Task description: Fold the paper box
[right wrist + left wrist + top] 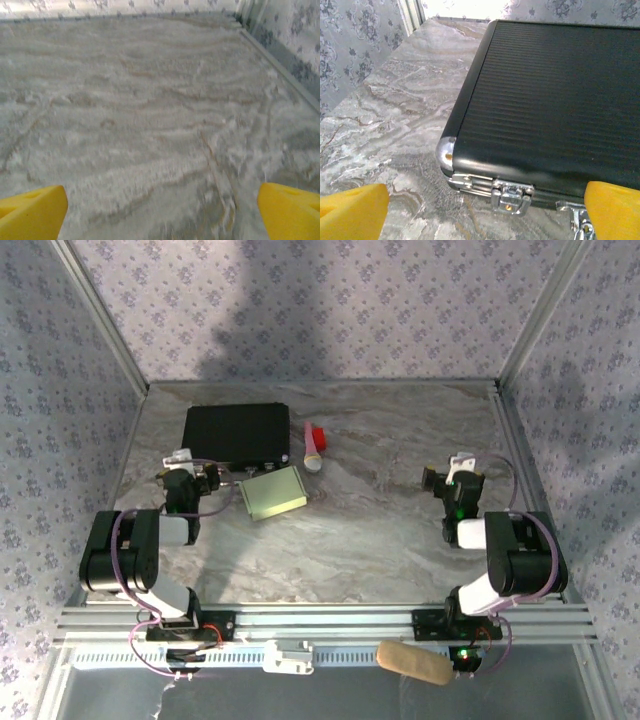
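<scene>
The paper box (273, 492) is a pale green flat packet lying on the marble table, just right of my left gripper (190, 462) and in front of the black case. My left gripper (485, 215) is open, its yellow fingertips (352, 210) spread wide with nothing between them, facing the near left corner of the black case. On the right side of the table my right gripper (452, 473) is open too. In the right wrist view its gripper (162, 215) hovers over bare marble, yellow fingertips (290, 207) far apart.
A black ribbed case (237, 433) with metal latches (512, 196) sits at the back left. A red-and-white object (315, 445) lies to its right. A tan object (412, 662) rests on the front rail. Patterned walls and metal posts enclose the table.
</scene>
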Available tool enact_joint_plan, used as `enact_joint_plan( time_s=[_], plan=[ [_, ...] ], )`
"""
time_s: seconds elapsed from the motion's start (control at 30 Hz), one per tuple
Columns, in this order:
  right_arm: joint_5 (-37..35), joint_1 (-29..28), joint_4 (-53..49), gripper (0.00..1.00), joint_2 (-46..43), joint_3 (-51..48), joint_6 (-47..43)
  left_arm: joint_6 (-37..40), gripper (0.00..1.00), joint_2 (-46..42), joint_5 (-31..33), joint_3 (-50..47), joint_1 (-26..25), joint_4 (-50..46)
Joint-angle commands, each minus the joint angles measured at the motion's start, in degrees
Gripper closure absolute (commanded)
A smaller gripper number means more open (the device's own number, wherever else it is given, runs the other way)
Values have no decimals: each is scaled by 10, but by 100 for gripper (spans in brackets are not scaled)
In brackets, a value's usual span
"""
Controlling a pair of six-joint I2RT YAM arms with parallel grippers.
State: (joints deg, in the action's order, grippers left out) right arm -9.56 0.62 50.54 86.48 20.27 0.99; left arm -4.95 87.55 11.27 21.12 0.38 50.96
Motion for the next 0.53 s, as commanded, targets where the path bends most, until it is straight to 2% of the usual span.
enact_joint_plan(
  time_s=[0.0,0.5],
  plan=[
    [9,1,-39,1,5,18,-13,5,0,1,-11,7,4,-13],
    [7,-2,-33,1,5,16,-15,9,0,1,-8,10,1,-17]
  ],
)
